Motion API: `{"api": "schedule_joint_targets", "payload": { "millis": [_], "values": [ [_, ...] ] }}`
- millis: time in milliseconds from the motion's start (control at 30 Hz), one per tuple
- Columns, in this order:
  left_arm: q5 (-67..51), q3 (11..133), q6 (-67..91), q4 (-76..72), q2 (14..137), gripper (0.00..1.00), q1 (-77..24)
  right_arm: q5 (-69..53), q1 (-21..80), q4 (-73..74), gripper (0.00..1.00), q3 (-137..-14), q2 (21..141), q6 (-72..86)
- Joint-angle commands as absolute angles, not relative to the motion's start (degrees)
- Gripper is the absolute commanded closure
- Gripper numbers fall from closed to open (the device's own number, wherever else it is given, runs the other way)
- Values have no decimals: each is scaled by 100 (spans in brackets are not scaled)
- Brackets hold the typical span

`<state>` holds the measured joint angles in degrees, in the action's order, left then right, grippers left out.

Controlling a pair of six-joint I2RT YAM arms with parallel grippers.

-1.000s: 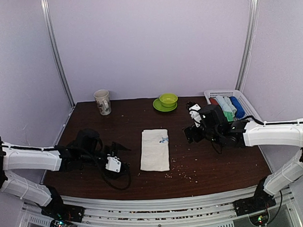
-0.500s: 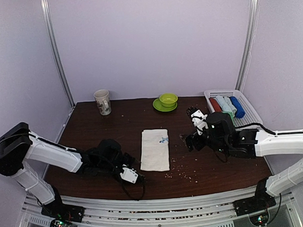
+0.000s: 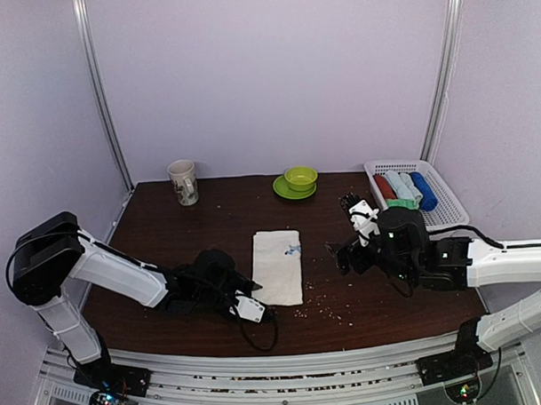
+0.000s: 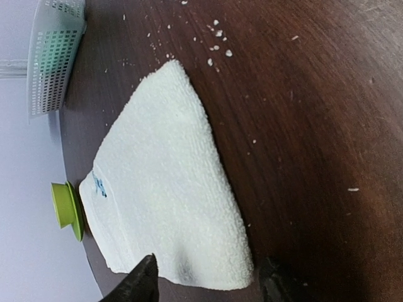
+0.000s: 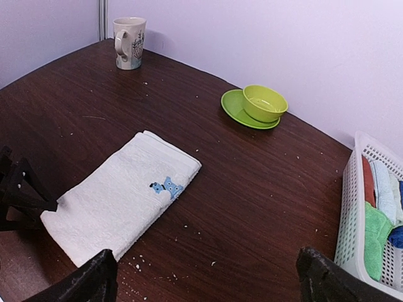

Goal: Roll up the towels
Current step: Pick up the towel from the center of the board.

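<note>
**Towel lies flat, left gripper set at its near edge**

The towel [image 3: 277, 267], cream-white and folded into a long strip, lies flat at the centre of the overhead view, its short edges towards the top and bottom of the frame. Lying lengthwise like this, it can be rolled from the bottom edge upward in one run, which is probably why the arm comes in at that end.

The left gripper [image 4: 208, 284] sits low at the towel's bottom-left corner. In the left wrist view its jaws stand part open, with one finger over the cloth and the other just beside the corner on the bare table [image 3: 165, 224]. The short edge lies between them, and nothing is pinched yet. This looks like the setup for lifting that edge to start the first turn.

The right gripper [image 5: 208, 286] hangs right of centre, well apart from the towel, with its jaws spread wide and nothing in them. It looks ready to steady the far end or share the roll.

A green towel [image 5: 376, 242] lies in the basket [image 5: 352, 207] at the right edge of the right wrist view, beside finished rolls. Whether it is rolled I cannot tell.
</note>
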<state>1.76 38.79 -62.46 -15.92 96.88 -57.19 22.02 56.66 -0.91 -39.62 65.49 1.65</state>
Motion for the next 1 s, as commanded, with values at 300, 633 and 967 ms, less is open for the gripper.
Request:
{"api": "schedule_joint_targets", "payload": {
  "millis": [300, 633, 967],
  "values": [
    [661, 3983, -5979, -1221, 10406, 77, -5818, 2294, 5731, -40, 3, -3824, 5915, 200],
    [-420, 4270, -5692, -75, 10101, 100, -5762, 1319, 6076, -1257, 2, -3088, 6059, -1596],
    [-2173, 5245, -5488, 1686, 10204, 100, -5039, 745, 6508, -1626, 1, -2950, 7015, -2945]
  ]
}}
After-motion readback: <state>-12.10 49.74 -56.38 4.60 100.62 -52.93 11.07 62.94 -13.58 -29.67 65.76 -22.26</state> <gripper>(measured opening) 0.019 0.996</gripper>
